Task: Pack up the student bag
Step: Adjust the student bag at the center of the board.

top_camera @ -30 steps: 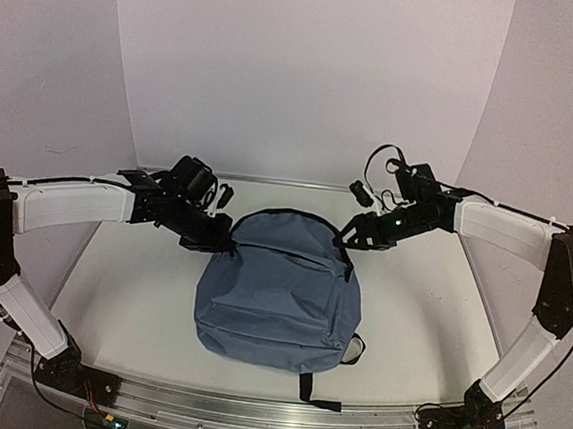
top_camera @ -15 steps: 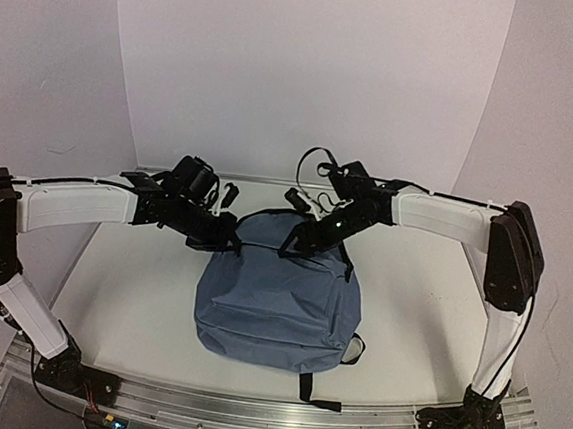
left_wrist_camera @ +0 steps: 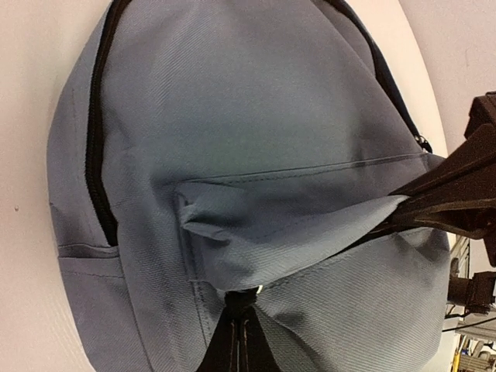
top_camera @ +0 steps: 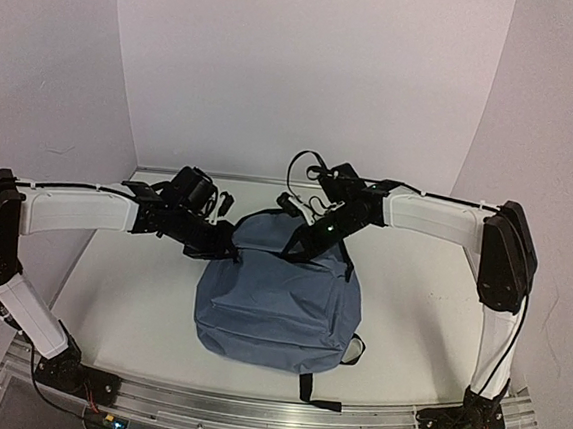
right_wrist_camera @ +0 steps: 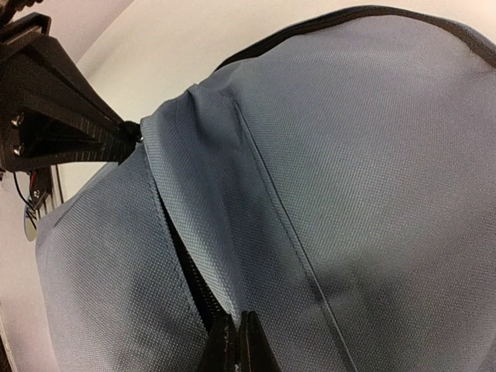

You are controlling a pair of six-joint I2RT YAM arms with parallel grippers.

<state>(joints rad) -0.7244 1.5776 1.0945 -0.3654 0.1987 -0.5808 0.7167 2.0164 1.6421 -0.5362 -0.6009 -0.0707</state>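
Observation:
The student bag [top_camera: 279, 294] is a blue-grey backpack lying flat on the white table, top end toward the back wall. My left gripper [top_camera: 229, 251] is shut on the fabric at its top left corner, where the zipper line ends [left_wrist_camera: 242, 304]. Its tip also shows in the right wrist view as the left gripper [right_wrist_camera: 133, 133]. My right gripper [top_camera: 301, 250] is shut on the fabric flap over the black zipper [right_wrist_camera: 236, 324] near the top middle. The flap [left_wrist_camera: 294, 225] is stretched taut between the two grips. The zipper [right_wrist_camera: 190, 271] beneath it shows as a dark gap.
A black strap [top_camera: 308, 387] and a small loop [top_camera: 355, 349] trail from the bag's near end. White walls close the back and sides. A metal rail [top_camera: 269, 414] runs along the near table edge between the arm bases.
My right arm swung left from the bag's top right corner to its top middle, and its jaws went from open to shut on the flap. The left gripper kept its hold.

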